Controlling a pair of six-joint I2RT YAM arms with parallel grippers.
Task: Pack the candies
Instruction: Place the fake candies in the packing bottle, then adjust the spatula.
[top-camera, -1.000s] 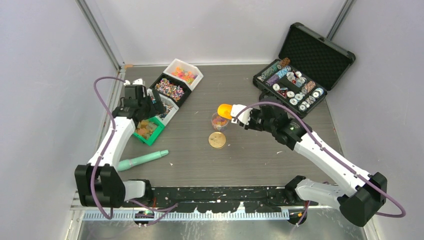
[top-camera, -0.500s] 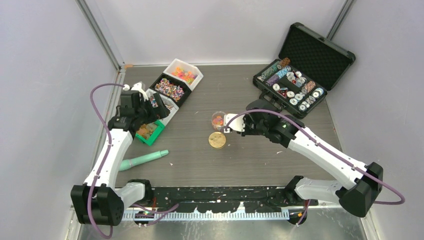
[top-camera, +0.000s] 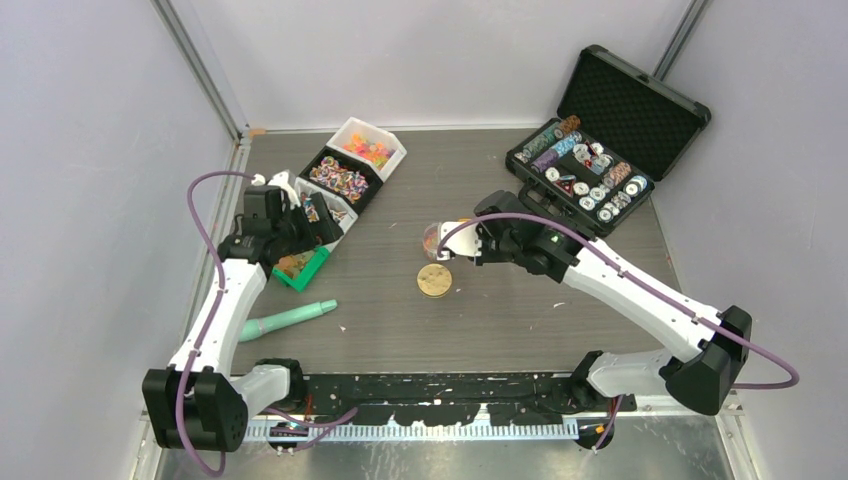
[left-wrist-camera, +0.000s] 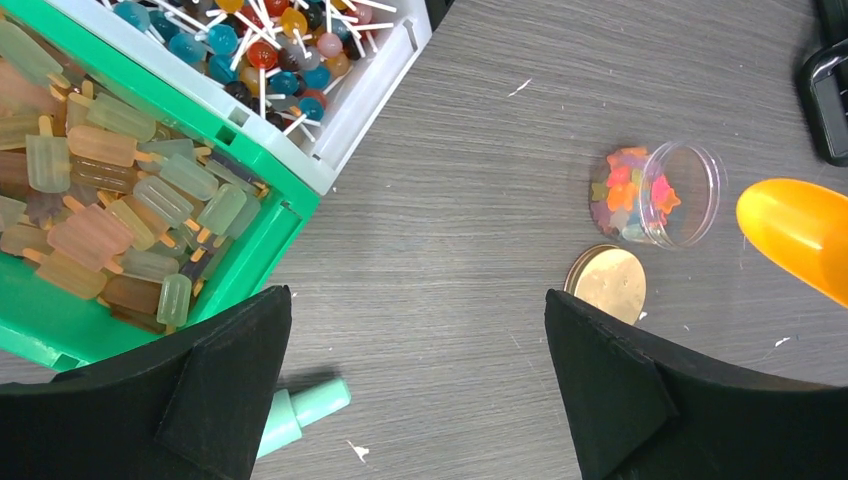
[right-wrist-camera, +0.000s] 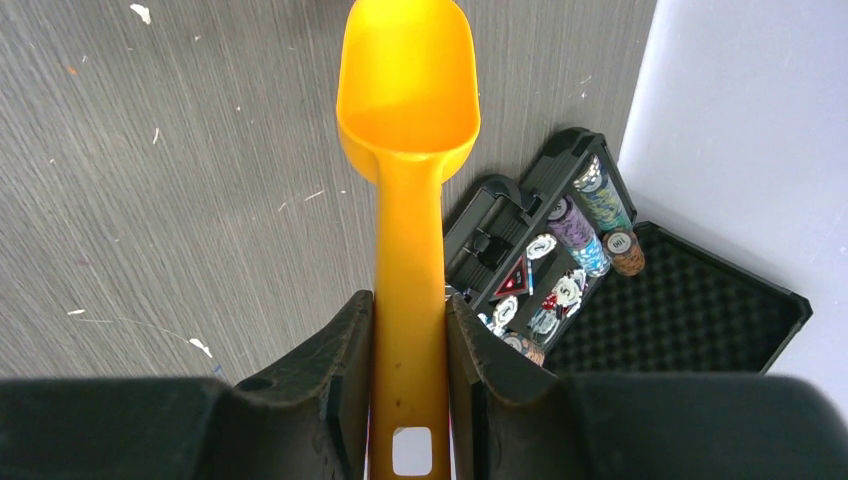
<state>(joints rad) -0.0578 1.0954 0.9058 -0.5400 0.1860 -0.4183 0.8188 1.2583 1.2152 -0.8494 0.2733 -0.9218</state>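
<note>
Left pincer: jaws fully apart, holding nothing, above the bare surface. At its 10 o'clock, the green tray holds ice-lolly-shaped candies in pale tints. At 11 o'clock, a white tray holds round lollipops. At 2 o'clock, a clear jar contains star sweets in orange, red and yellow. A gold lid lies just beside the jar, at its 6 o'clock.

Right pincer: jaws closed on the handle of the orange scoop. The bowl is empty and points to 12 o'clock. At 2 o'clock stands an open black case of chips; their markings are too small to read.
</note>
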